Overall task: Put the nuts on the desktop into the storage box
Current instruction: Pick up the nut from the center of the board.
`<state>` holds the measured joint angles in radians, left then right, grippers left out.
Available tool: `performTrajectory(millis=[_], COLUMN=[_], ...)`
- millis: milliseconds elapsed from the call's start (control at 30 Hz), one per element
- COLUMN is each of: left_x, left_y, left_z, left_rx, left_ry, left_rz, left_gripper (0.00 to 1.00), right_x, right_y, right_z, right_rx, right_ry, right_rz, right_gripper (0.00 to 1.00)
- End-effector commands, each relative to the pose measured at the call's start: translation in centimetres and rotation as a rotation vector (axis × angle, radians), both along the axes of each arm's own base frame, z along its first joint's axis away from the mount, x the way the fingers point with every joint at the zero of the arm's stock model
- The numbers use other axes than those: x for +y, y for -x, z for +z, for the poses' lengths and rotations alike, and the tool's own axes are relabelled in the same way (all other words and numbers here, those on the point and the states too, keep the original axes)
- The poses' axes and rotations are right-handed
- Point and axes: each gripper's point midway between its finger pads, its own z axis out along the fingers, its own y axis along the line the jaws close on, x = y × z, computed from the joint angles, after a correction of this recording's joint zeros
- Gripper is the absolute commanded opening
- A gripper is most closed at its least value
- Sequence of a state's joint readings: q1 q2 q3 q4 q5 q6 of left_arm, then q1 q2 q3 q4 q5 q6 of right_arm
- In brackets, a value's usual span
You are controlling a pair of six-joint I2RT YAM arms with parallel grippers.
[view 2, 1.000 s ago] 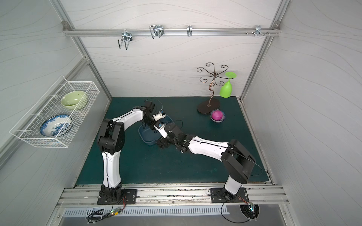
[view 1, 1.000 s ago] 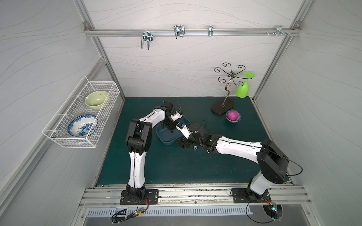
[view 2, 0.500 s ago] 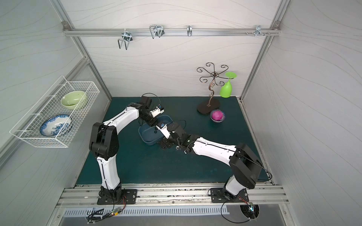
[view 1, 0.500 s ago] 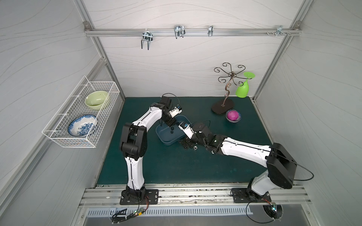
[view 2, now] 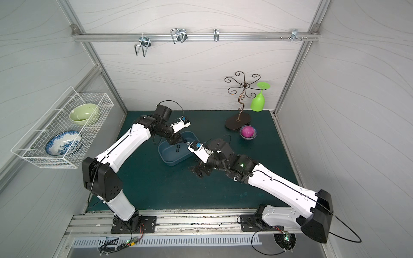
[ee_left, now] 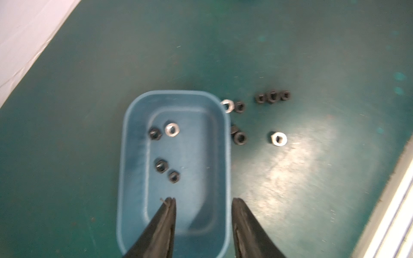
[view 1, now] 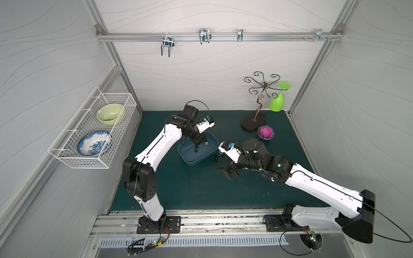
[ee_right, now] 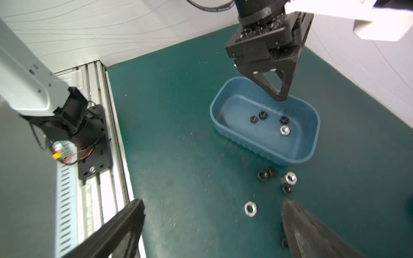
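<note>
Left tool (ee_left: 203,200) spread, empty, over storage box (ee_left: 228,156); right tool (ee_right: 213,202) spread above loose nuts (ee_right: 250,209).

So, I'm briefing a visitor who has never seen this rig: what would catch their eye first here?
The blue storage box in the middle, four nuts inside, with the left gripper hovering above it, jaws apart. More loose nuts lie beside it on the teal desktop. At the back right, a bright green goblet hangs upside down from a curly wire stand.

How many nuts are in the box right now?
4: two black nuts close together mid-floor, a third black nut beside the silver nut nearer one end of the box. None looks hidden.
</note>
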<state>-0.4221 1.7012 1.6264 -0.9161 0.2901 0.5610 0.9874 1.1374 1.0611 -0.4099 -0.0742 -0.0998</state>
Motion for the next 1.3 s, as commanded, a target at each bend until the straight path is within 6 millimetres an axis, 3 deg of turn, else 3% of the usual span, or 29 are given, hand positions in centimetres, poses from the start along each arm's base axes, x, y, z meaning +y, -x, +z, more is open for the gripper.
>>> performTrajectory(millis=[0, 133, 300, 433, 700, 833, 1133, 1267], left_x=[-2.1, -4.4, -6.9, -8.2, -9.9, -10.3, -10.2, -10.3], left_y=[1.9, 3.2, 4.6, 5.3, 6.7, 7.1, 6.4, 6.5], left_z=[1.4, 1.0, -0.8, -2.5, -6.9, -9.3, -13.8, -15.1], left_rx=[-0.009, 0.0, 0.032, 0.061, 0.116, 0.142, 0.148, 0.176], left_ry=[0.034, 0.044, 0.047, 0.038, -0.022, -0.061, -0.151, -0.158], left_rz=[-0.045, -0.085, -0.122, -0.132, -0.151, -0.151, -0.146, -0.154], left_gripper=[0.45, 0.47, 0.49, 0.49, 0.52, 0.58, 0.7, 0.73], right_x=[-3.4, -5.9, -9.5, -11.1, -11.4, -11.2, -11.6, -11.7], right_y=[1.5, 2.8, 4.0, 4.2, 4.3, 4.4, 3.9, 3.6], right_z=[-2.2, -2.1, -4.4, -5.5, -7.6, -9.5, -12.4, -12.5], right_rx=[0.102, 0.134, 0.158, 0.188, 0.214, 0.241, 0.257, 0.251], right_ry=[0.098, 0.09, 0.142, 0.143, 0.116, 0.137, 0.164, 0.163], right_rz=[-0.064, -0.111, -0.183, -0.255, -0.287, -0.289, -0.338, -0.359], right_gripper=[0.99, 0.99, 0.99, 0.99, 0.99, 0.99, 0.99, 0.99])
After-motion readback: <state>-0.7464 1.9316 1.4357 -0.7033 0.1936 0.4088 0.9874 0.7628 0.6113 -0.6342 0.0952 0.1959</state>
